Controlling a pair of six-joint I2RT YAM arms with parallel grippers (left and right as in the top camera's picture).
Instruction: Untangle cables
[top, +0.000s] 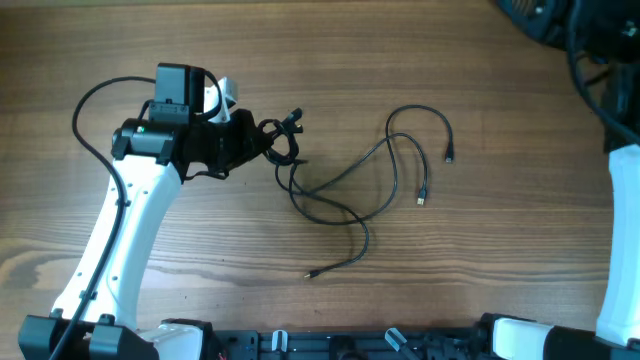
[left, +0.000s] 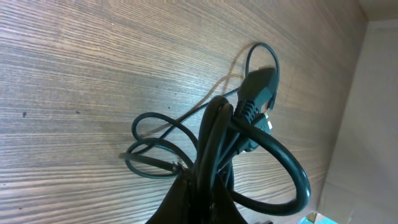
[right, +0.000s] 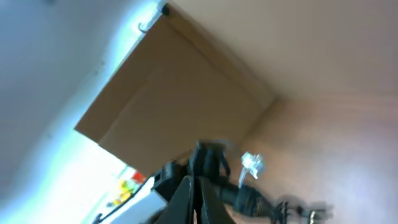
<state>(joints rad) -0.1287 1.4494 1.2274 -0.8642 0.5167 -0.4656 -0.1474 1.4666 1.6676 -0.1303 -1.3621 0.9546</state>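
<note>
- The left gripper (top: 250, 145) sits over the left part of the wooden table (top: 470, 300). Its jaws are clamped tight on a knotted bunch (top: 283, 140) of the cables (top: 340, 185).
- In the left wrist view, the closed gripper (left: 199, 186) has several black cords running up out of it. A thicker cord with a moulded plug (left: 258, 87) arches over to the right, and thinner loops (left: 155, 146) lie on the wood behind.
- From the knot, the rest of the cables trail right across the middle of the table in long loose loops that cross one another.
- Three free ends lie flat on the table. One small plug (top: 449, 155) is furthest right, a pale-tipped plug (top: 422, 200) is just below and left of it, and a third end (top: 310, 275) is nearer the front edge.
- The right arm (top: 625, 230) stands at the far right edge, well apart from the cables on the table.
- The right gripper (right: 194, 186) is tilted up toward a cardboard box (right: 180, 99), with its fingers pressed together.
- The left arm, with its silvery bracket (right: 250, 163), shows blurred in the distance beyond the tips.
</note>
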